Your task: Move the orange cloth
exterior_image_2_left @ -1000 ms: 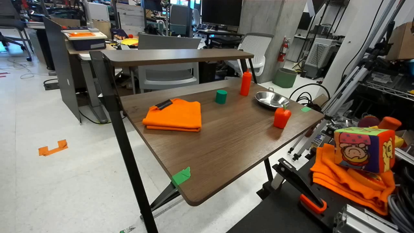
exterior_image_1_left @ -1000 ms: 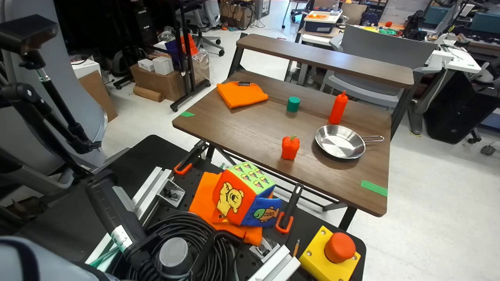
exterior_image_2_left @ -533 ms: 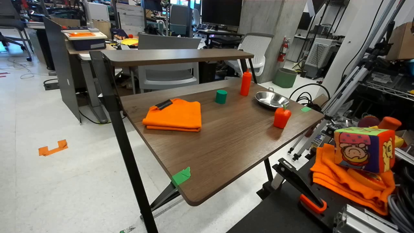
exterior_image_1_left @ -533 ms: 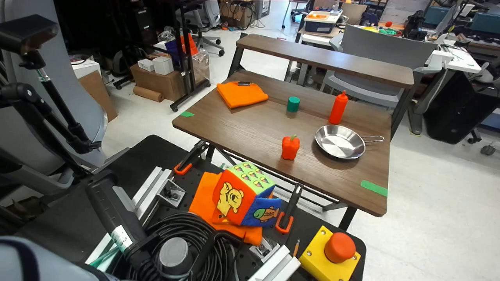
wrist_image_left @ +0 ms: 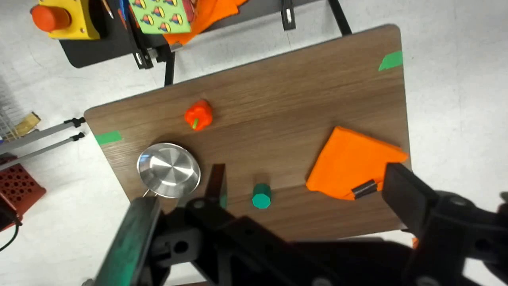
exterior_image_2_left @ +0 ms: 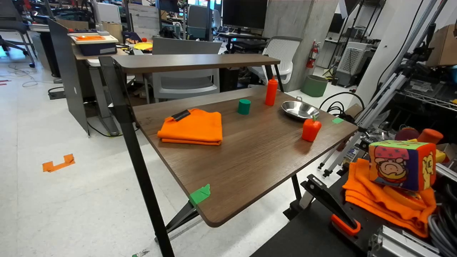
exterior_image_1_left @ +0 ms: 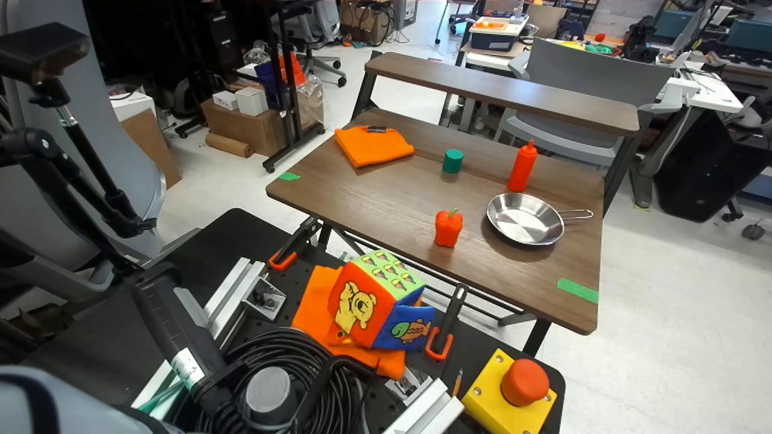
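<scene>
The orange cloth (exterior_image_1_left: 373, 147) lies flat and folded on the brown table (exterior_image_1_left: 386, 199), with a dark strip on one edge. It also shows in an exterior view (exterior_image_2_left: 196, 126), near the table's end with the shelf post. In the wrist view the cloth (wrist_image_left: 349, 165) lies below, right of the middle, partly covered by the right finger. My gripper (wrist_image_left: 308, 180) shows only in the wrist view. It is wide open and empty, high above the table. A green cylinder (wrist_image_left: 261, 196) and part of the cloth show between its fingers. The gripper is out of view in both exterior views.
A metal pan (exterior_image_1_left: 525, 220), a red pepper (exterior_image_1_left: 448, 228), a red bottle (exterior_image_1_left: 522, 167) and the green cylinder (exterior_image_1_left: 452, 161) stand on the table. A raised shelf (exterior_image_2_left: 196, 62) runs along one long edge. A patterned cube (exterior_image_2_left: 401, 164) rests on another orange cloth (exterior_image_2_left: 385, 210) on a black cart.
</scene>
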Motion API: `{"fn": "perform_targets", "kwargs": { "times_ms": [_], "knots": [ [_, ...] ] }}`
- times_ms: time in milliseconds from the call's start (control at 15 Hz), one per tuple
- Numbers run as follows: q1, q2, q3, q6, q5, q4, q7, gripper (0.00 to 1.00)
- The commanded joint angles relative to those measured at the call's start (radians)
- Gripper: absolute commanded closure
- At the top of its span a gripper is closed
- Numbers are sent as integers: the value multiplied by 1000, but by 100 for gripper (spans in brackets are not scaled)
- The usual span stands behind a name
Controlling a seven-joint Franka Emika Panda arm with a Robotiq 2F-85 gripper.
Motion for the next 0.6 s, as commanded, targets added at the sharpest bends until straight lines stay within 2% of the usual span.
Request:
{"fn": "perform_targets", "kwargs": {
  "times_ms": [0, 200, 533],
  "knots": [
    [-33, 202, -2, 115, -72, 111, 51, 0],
    [-32, 368, -29, 166, -109, 204, 67, 0],
    [16, 594, -93, 247, -93, 331, 76, 0]
  ]
}}
